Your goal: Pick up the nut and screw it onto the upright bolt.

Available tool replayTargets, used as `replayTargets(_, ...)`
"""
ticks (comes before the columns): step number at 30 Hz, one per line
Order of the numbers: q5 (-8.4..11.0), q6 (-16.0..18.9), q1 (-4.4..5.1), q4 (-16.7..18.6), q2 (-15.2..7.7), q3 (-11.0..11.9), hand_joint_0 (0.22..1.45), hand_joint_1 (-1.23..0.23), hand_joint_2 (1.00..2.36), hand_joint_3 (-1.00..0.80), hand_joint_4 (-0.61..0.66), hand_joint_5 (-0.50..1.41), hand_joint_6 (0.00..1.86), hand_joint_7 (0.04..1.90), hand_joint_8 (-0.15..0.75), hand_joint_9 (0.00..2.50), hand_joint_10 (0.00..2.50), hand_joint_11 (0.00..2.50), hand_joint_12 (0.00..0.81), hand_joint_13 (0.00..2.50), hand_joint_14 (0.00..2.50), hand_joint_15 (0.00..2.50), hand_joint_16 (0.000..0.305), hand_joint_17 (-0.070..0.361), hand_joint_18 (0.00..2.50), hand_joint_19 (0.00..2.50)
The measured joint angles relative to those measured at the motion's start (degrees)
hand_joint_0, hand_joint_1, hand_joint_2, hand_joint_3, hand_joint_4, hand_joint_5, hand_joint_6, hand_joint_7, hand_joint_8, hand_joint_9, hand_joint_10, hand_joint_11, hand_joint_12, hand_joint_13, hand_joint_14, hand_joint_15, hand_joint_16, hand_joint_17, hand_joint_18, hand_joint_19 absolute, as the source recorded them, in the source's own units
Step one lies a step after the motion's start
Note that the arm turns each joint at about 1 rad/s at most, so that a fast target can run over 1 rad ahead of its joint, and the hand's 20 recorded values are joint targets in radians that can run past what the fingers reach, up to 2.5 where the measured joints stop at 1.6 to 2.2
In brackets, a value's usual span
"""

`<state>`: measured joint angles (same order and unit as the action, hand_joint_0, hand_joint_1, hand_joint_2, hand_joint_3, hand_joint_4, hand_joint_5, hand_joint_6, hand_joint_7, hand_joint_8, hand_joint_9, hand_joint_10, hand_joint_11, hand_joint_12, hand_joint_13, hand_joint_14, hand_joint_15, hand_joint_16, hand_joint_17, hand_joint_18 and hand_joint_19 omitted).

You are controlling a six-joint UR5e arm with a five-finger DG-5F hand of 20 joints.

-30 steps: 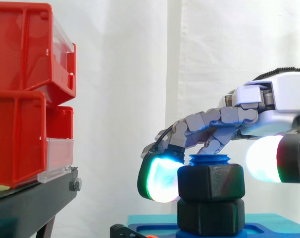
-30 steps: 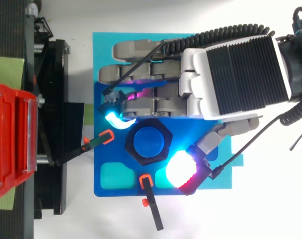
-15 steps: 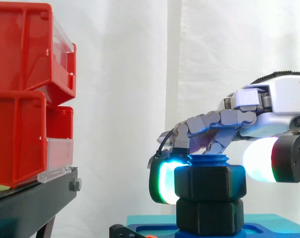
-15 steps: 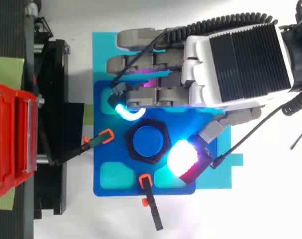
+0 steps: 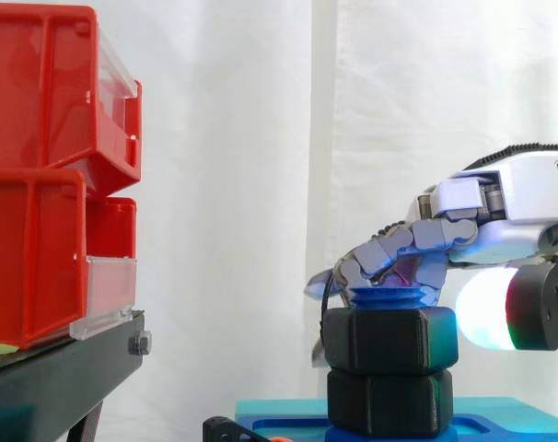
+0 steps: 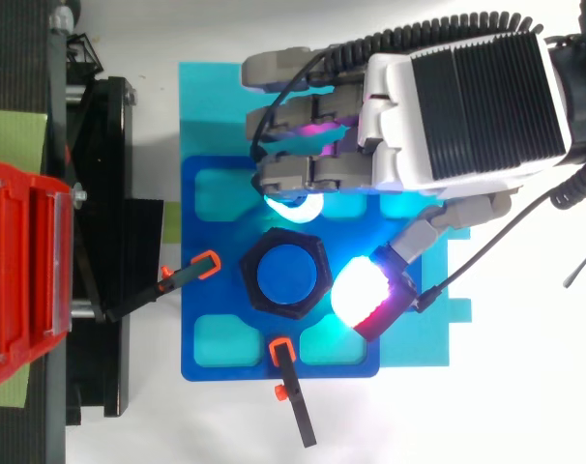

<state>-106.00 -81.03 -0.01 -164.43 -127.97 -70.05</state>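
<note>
We saw the matte black hexagonal nut [image 6: 249, 275] threaded on the ribbed blue bolt [image 6: 287, 275], atop a second black nut [image 5: 389, 403], sitting between the hand's [image 6: 467, 106] curled fingers [image 6: 293, 174] and glowing thumb pad [image 6: 359, 288], which gripped nothing.

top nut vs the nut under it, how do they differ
The top nut sits at the tip of the blue bolt, a little thread showing above it; the lower nut sits down at the blue base. The top nut looks slightly wider than the lower nut here. Both are black hexagons stacked on that bolt.
</note>
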Motion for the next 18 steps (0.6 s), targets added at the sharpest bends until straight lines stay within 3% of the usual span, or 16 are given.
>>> replayTargets(7, 0.01, 0.0, -0.16, -0.1, 0.0, 0.0, 0.46, -0.27, 1.0, -0.5, 0.2, 0.01, 0.5, 1.27, 0.249, 1.11, 0.0, 0.0, 0.287, 0.56, 0.0, 0.0, 0.027, 0.061, 0.13, 0.0)
replayTargets(8, 0.0, 0.0, -0.19, -0.1, 0.0, 0.0, 0.46, -0.27, 1.0, -0.5, 0.22, -0.03, 0.5, 1.16, 0.244, 1.02, 0.0, 0.0, 0.295, 0.5, 0.0, 0.0, 0.03, 0.067, 0.06, 0.0)
replayTargets(13, 0.02, 0.0, -0.32, 0.0, 0.0, 0.0, 0.45, -0.29, 1.0, -0.5, 0.19, -0.16, 0.5, 0.89, 0.251, 0.64, 0.0, 0.0, 0.347, 0.22, 0.0, 0.0, 0.039, 0.088, 0.0, 0.0)
replayTargets(18, 0.01, 0.1, -0.52, -0.1, 0.0, 0.0, 0.44, -0.28, 1.0, -0.5, 0.15, -0.19, 0.5, 0.75, 0.247, 0.48, 0.0, 0.0, 0.354, 0.13, 0.0, 0.0, 0.042, 0.094, 0.0, 0.0)
